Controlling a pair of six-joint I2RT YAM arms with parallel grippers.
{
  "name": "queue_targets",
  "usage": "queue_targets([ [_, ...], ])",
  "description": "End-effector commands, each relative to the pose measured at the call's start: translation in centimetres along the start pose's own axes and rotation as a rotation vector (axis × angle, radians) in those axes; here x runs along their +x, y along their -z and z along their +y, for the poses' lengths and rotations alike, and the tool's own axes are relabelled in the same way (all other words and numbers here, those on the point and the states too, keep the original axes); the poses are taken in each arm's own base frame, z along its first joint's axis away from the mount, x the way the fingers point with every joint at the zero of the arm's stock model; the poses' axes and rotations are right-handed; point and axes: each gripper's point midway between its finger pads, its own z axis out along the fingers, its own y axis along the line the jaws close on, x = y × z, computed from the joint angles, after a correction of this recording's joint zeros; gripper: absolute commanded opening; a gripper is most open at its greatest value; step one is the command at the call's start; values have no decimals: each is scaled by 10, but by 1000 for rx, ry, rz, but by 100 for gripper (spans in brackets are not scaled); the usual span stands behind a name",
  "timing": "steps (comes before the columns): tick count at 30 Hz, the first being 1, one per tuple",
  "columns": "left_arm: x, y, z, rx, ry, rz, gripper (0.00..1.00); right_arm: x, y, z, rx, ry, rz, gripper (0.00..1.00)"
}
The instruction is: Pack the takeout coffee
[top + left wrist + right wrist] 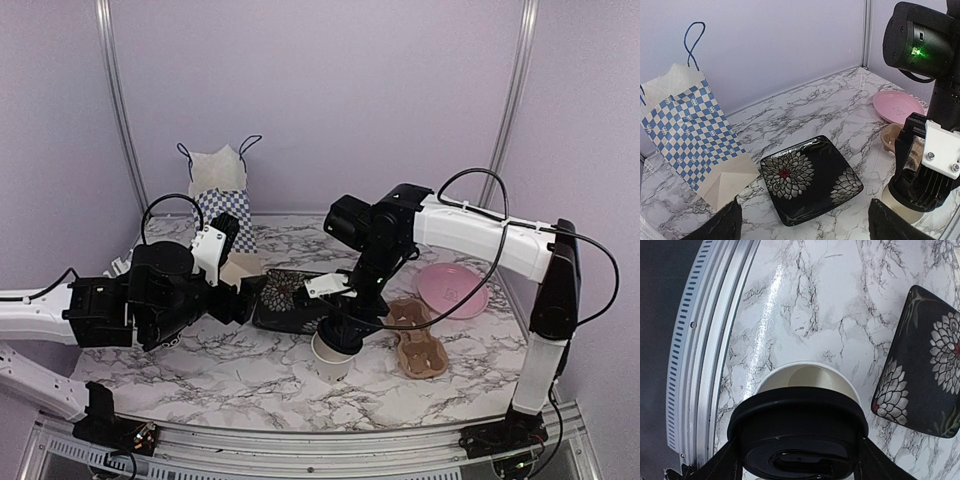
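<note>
Lidding is unfinished: the right gripper (797, 460) clasps the black lid (797, 425) over the open white cup (332, 362), low centre of the overhead view. The left gripper (805, 225) stands spread, empty; packing looks untouched.

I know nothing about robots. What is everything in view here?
paper bag: one, blue-and-white checked, back left
square plate: one, black with flowers, middle
paper cup: one, white, uncovered, near edge
lid: one, black, just above the cup
cup carrier: one, brown cardboard, right of the cup
round plate: one, pink, right side
table: one, white marble pattern, under everything
left end effector: one, black, open and empty, beside the square plate
right end effector: one, black, gripping the lid
</note>
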Motion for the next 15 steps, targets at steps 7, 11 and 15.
queue_targets([
  [7,-6,5,4,-2,28,-32,88,-7,-2,-3,13,7,10,65],
  [11,-7,6,4,-2,27,-36,88,-7,-6,-4,13,1,14,65],
  [15,-5,5,3,0,26,-32,88,-7,-10,-5,10,-5,26,65],
])
